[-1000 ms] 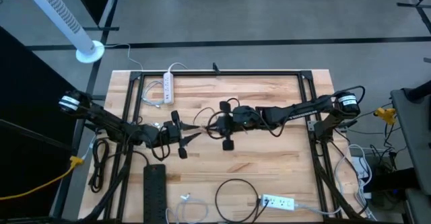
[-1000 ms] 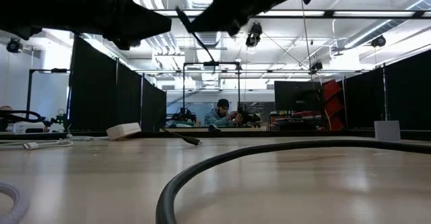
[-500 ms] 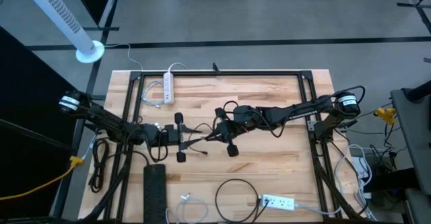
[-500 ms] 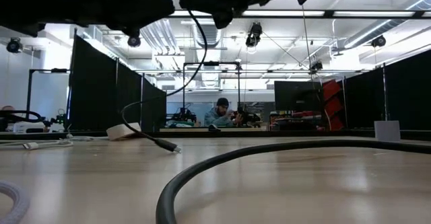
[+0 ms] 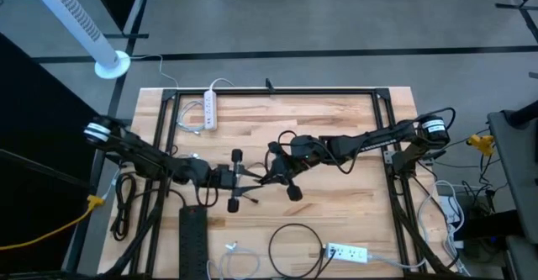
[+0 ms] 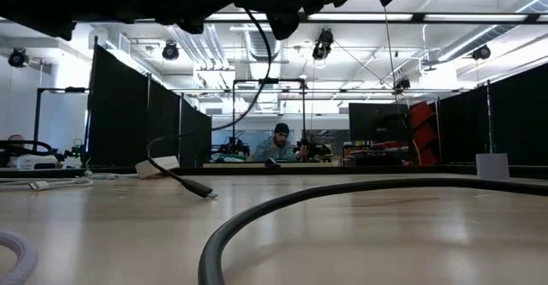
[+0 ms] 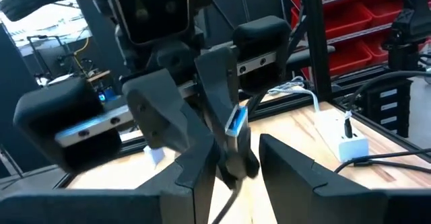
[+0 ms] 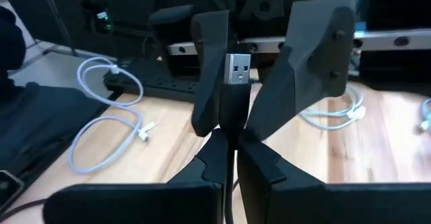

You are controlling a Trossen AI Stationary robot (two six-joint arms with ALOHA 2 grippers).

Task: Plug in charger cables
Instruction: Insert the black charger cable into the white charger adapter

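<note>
A black charger cable's USB plug (image 8: 236, 69) sticks out of my right gripper (image 8: 232, 155), which is shut on it above the table's middle (image 5: 269, 176). My left gripper (image 5: 252, 179) faces it, open, one finger (image 8: 210, 62) on each side of the plug. From the grippers the cable hangs down in a loop (image 6: 171, 148). Its other end (image 6: 199, 190) lies on the table. My right gripper pinches the plug's black body (image 8: 229, 126) between its two fingers, just behind the metal end. The fingers come level from the table's right and lie across the plug, which points up, clear of the table. My left gripper: I cannot tell whether a finger touches the plug.
A white power strip (image 5: 210, 108) lies at the far left, a black one (image 5: 192, 238) at the near left and a white one (image 5: 346, 252) at the near right. Also near: a black cable loop (image 5: 294, 245), a white cable (image 5: 231, 250), a black metal frame (image 5: 277, 92).
My left gripper has gone toward the table's right and near edges, up to the right gripper. My right gripper has shifted a little toward the near edge with the plug. The cable now hangs in a loop, and its free end has slid along the table.
</note>
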